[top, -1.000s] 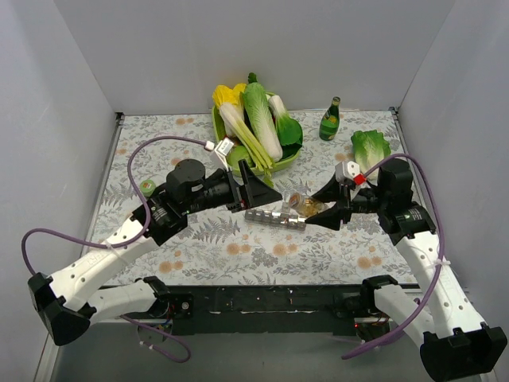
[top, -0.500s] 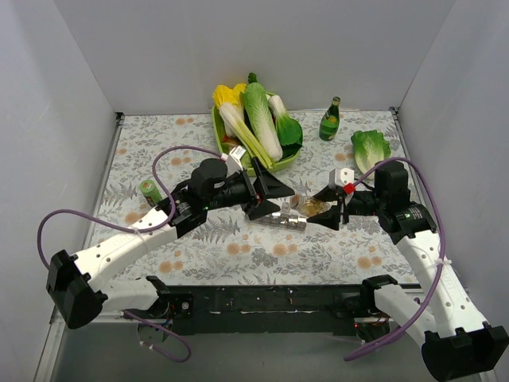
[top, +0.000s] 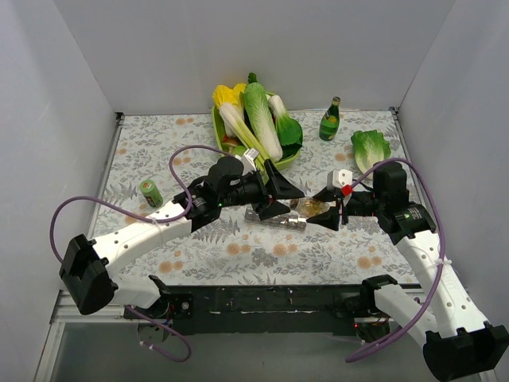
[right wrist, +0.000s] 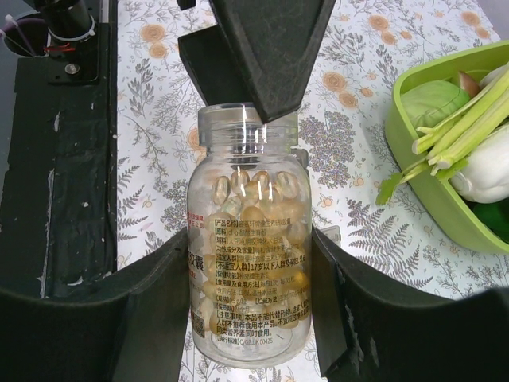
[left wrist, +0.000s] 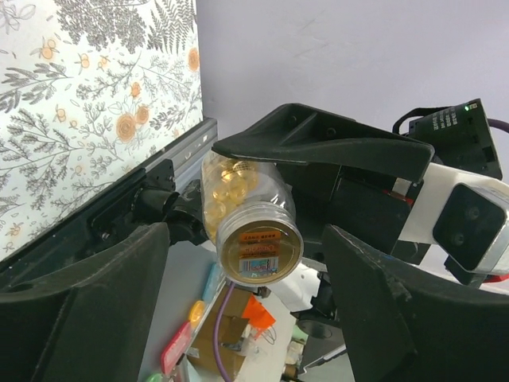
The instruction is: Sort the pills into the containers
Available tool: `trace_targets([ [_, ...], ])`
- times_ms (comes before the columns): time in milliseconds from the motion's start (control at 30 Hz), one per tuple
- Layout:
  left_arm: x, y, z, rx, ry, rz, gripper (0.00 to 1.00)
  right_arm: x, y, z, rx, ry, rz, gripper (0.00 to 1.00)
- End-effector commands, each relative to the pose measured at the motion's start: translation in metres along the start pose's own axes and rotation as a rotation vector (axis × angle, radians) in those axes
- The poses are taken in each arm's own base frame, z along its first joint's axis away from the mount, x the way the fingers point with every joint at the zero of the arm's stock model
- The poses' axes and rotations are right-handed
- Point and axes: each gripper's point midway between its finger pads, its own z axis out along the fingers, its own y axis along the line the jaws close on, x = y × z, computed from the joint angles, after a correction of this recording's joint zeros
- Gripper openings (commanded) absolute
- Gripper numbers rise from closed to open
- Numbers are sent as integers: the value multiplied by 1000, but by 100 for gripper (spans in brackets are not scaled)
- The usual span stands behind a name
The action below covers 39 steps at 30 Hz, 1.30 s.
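A clear pill bottle full of yellow softgels lies sideways in my right gripper, which is shut on its body. In the top view the bottle and the right gripper hover just right of the containers, a short silvery strip of joined cubes on the cloth. My left gripper is open, with its fingers on either side of the bottle's far end. In the left wrist view that end shows a gold disc with a barcode label between the open left gripper fingers.
A green tray of vegetables stands at the back centre, also in the right wrist view. A green bottle and a lettuce are at the back right. A small green can stands at the left.
My left arm has reached rightward over the strip, and its open fingers have arrived at the bottle's end. The right gripper with the bottle has barely moved.
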Motion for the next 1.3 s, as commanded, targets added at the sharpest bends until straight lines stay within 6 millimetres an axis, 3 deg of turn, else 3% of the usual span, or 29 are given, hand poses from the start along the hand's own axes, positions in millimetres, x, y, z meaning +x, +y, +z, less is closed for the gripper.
trace_targets([
  [0, 10, -22, 1, 56, 38, 13, 73, -11, -2, -1, 5, -22, -47, 1],
  [133, 13, -20, 3, 55, 53, 23, 61, -10, -2, -1, 9, -21, -45, 1],
  [400, 22, -22, 2, 83, 118, 185, 19, -12, 12, 4, -68, -67, 52, 1],
  [567, 31, -14, 4, 100, 203, 407, 12, -11, 33, 10, -188, -139, 227, 1],
  [733, 40, -28, -3, 202, 278, 639, 12, -9, 45, 12, -277, -186, 379, 1],
  [767, 41, -37, -5, 237, 285, 692, 13, -1, 50, 12, -301, -194, 417, 1],
  [800, 42, -34, -4, 250, 305, 766, 14, -8, 50, 11, -309, -211, 450, 1],
  [867, 43, -41, -6, 288, 322, 854, 18, -5, 51, 9, -316, -222, 487, 1],
  [933, 40, -33, 0, 272, 333, 935, 21, 0, 53, 10, -314, -222, 516, 1],
  [1067, 33, -28, 7, 258, 324, 1004, 41, 3, 50, 10, -295, -222, 529, 1],
  [1100, 31, -30, 8, 266, 306, 1015, 54, 4, 51, 10, -292, -223, 530, 1],
  [1167, 28, -37, 6, 270, 265, 1013, 67, 4, 49, 9, -280, -227, 521, 1],
  [1200, 20, -39, 7, 252, 210, 1017, 83, 3, 48, 8, -277, -229, 517, 1],
  [1267, 16, -49, -3, 253, 154, 1010, 98, 4, 47, 7, -265, -231, 501, 1],
])
